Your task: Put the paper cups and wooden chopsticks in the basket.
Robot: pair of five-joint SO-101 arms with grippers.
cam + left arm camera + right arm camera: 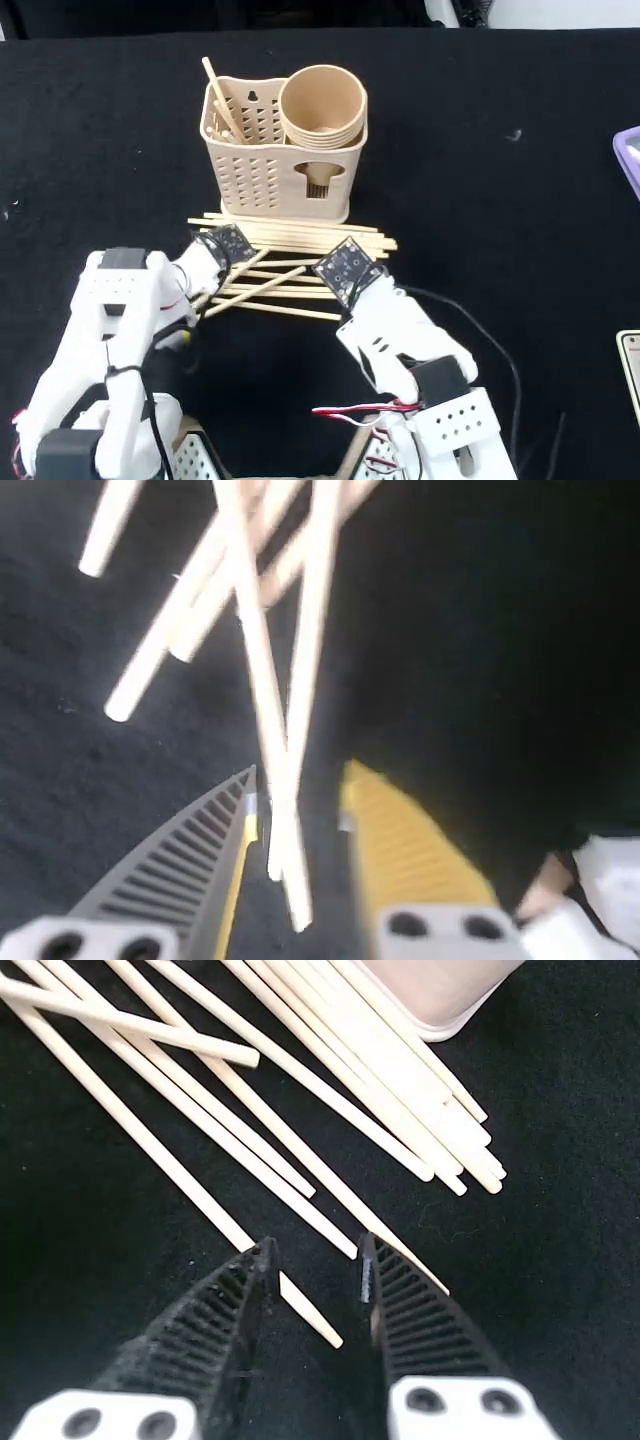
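Observation:
A beige basket [262,172] stands at the back centre. Stacked paper cups [322,103] fill one compartment and a few chopsticks [222,100] lean in the other. Several wooden chopsticks [300,238] lie on the black table in front of it. My left gripper [230,258] hangs over the pile's left end; its yellow-padded fingers [400,850] are open with two crossed chopsticks [285,730] between them. Over the pile's right end, my right gripper [315,1260] stands open, its black fingers [215,1330] straddling the end of one chopstick [300,1305] on the table.
A purple object [629,155] and a pale one [632,365] show at the right edge. Black cloth [500,220] spreads around the basket. Arm bases and wires [350,410] crowd the near edge.

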